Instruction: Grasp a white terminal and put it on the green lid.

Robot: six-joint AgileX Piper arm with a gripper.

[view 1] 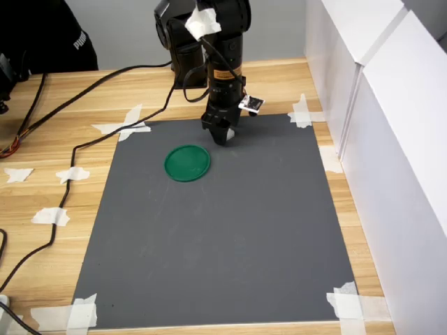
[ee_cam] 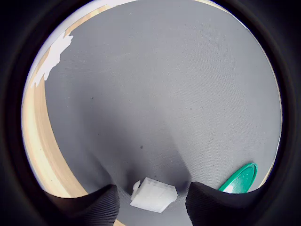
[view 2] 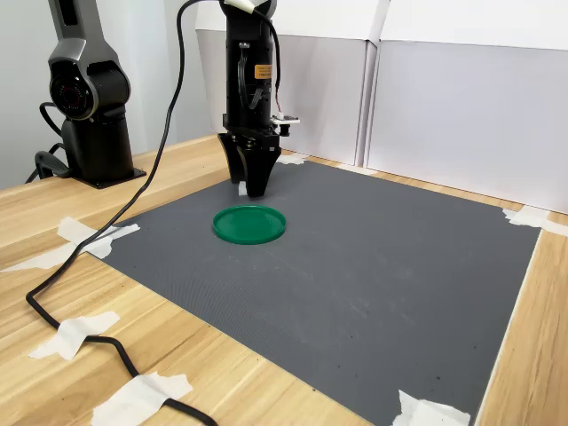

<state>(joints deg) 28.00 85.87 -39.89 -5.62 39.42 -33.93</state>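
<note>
In the wrist view the white terminal (ee_cam: 153,194), a small white plastic block, lies on the grey mat (ee_cam: 164,94) between my two dark fingers (ee_cam: 101,203). A narrow strip of mat shows on each side of it, so the jaws stand open around it without touching. The green lid (view 1: 187,162) lies flat on the mat, apart from the terminal; its rim (ee_cam: 241,179) shows at the edge of the wrist view. In both exterior views my gripper (view 1: 222,137) points straight down at the mat just behind the lid (view 2: 249,224), and the terminal shows between its fingers (view 2: 255,182).
White tape pieces (view 1: 126,125) hold the mat's corners to the wooden table (view 1: 42,195). A black cable (view 1: 84,143) runs over the table at the first exterior view's left. White walls (view 1: 391,139) stand at that view's right. A second black arm base (view 2: 89,106) stands at the second exterior view's left.
</note>
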